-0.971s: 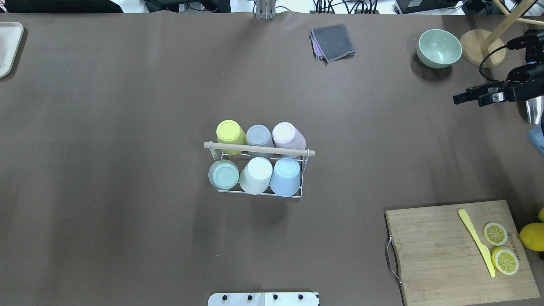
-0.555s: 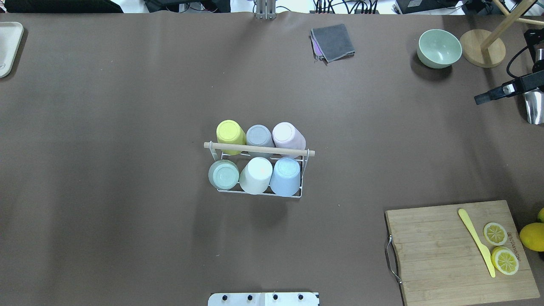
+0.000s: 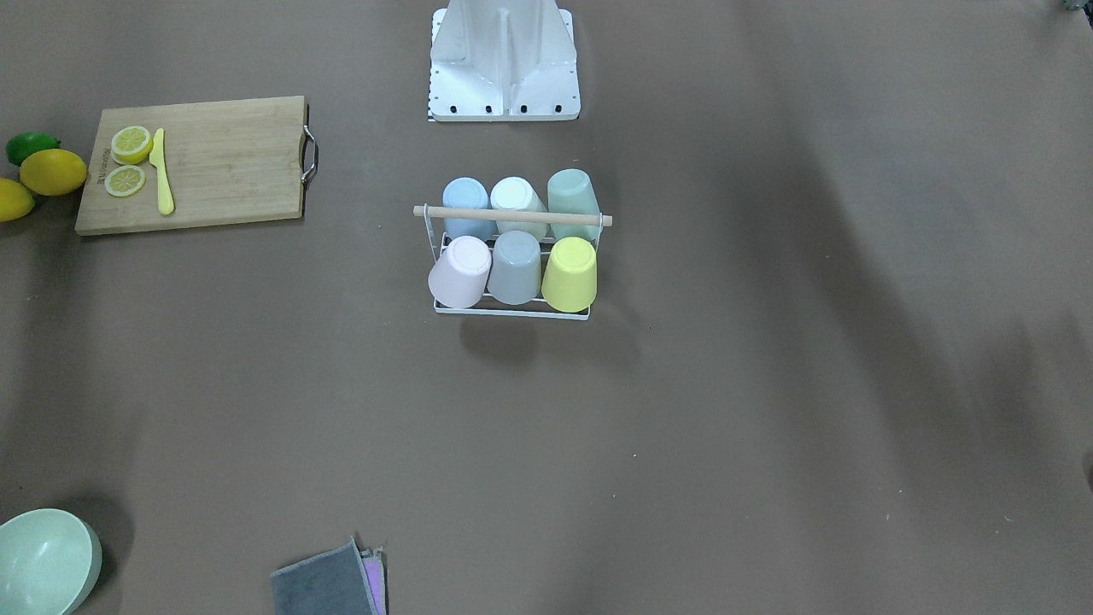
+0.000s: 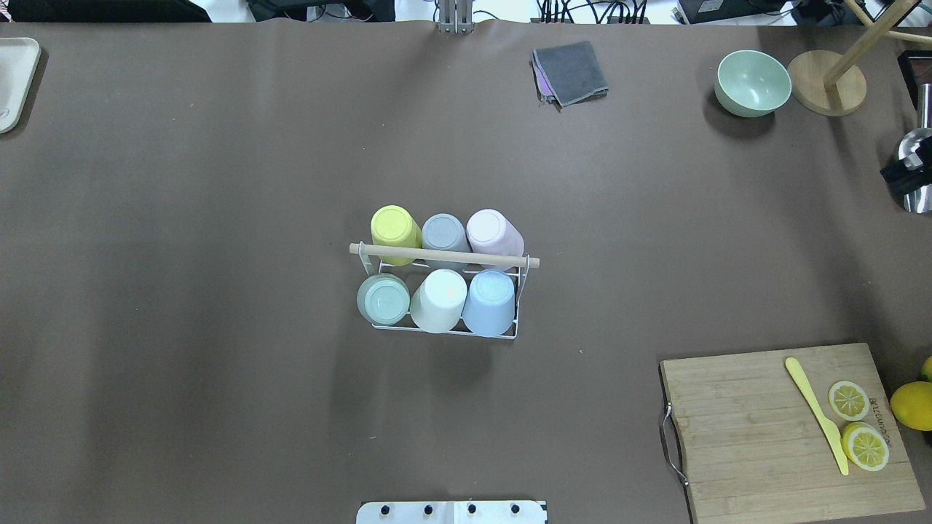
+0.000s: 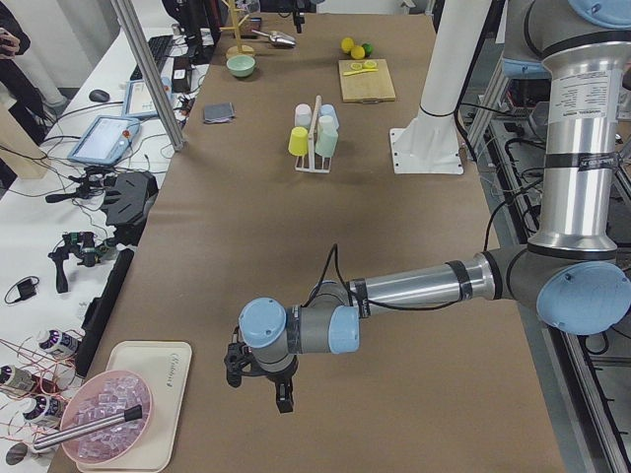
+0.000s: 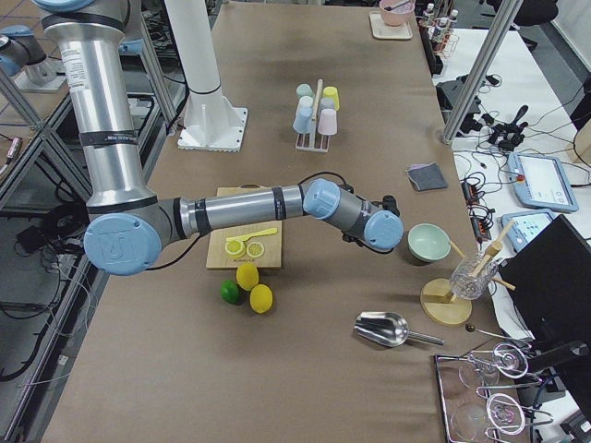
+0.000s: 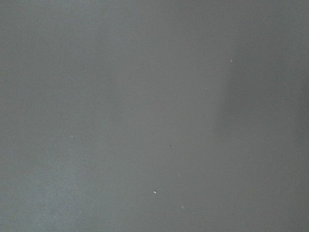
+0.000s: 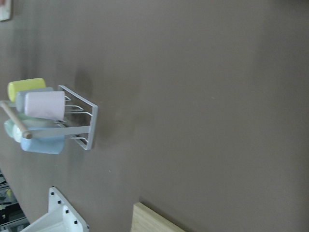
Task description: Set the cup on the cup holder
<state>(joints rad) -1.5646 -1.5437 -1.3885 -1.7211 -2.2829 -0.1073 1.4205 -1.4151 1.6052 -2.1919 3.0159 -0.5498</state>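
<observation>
Item: cup holder, white wire with a wooden rod handle, stood at the middle of the desk. It carried six cups in two rows of three, each mouth-down over a prong, probably so that they drain and cannot roll. The row farther from the robot held the yellow cup, the grey cup and the pink cup. The nearer row held the green cup, the white cup and the blue cup. No loose cup showed on the desk, so the placing was judged finished. The left end effector hung low over bare desk at the robot's far left end, well apart from the holder and beside a tray of pink pieces. The right end effector stood near the green bowl, well apart from the holder. Whether either end effector was apart or together could not be told. Also present were a bamboo cutting board and a folded grey cloth. Against the overhead picture a second before, the right end effector had drawn back to the desk's right edge, almost out of that view. The holder and cups were unmoved.
</observation>
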